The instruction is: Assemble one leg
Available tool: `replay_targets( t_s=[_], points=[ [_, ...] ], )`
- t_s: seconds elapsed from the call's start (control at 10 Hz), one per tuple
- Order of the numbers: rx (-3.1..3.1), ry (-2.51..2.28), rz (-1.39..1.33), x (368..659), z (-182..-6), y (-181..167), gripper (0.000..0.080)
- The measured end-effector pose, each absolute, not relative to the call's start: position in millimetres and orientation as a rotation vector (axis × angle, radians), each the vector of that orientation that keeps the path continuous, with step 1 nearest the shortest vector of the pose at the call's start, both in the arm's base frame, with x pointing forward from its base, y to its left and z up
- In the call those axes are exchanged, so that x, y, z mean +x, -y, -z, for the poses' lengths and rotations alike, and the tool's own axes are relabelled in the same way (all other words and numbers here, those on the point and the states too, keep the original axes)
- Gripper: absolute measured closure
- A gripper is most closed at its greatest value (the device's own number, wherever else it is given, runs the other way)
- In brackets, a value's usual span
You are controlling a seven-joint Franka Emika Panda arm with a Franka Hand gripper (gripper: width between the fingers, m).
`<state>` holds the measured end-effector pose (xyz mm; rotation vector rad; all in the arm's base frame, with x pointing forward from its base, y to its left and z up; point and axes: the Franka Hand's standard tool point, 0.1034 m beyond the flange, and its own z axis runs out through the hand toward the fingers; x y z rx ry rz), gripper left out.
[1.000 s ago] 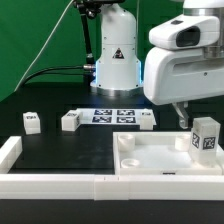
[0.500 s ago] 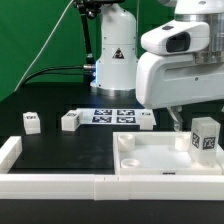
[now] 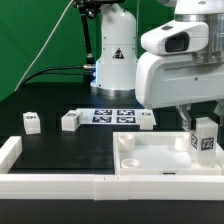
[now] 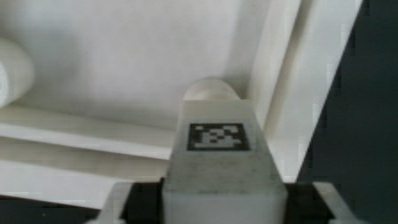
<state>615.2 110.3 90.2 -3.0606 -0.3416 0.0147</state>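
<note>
My gripper [image 3: 204,126] is shut on a leg [image 3: 206,138], a small white block with a square marker tag. It holds the leg upright over the right part of the large white panel [image 3: 150,157], close to the panel's surface; I cannot tell whether it touches. In the wrist view the leg [image 4: 219,140] fills the space between the two dark fingers [image 4: 139,203], its tip over the panel [image 4: 107,110] next to the raised rim. Three more legs lie on the black table: one [image 3: 31,121], a second [image 3: 70,121] and a third [image 3: 147,120].
The marker board [image 3: 112,115] lies behind the panel, in front of the arm's base [image 3: 115,60]. A white rail [image 3: 60,185] runs along the front edge, and a white block [image 3: 10,150] stands at the exterior view's left.
The arm's wrist has shifted a little toward the exterior view's left. The held leg stays over the same right part of the panel, about as low as before.
</note>
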Motion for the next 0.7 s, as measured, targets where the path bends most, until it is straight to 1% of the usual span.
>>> replay_targets(
  t_s=[0.2, 0.3, 0.7],
  points=[
    [-3.068, 0.264, -0.017, 615.1, -90.2, -110.5, 0.0509],
    [-3.063, -0.108, -0.006, 613.7, -89.8, -112.2, 0.0509],
    [-2.909, -0.888, -0.019, 613.4, -89.5, -113.8, 0.0508]
  ],
)
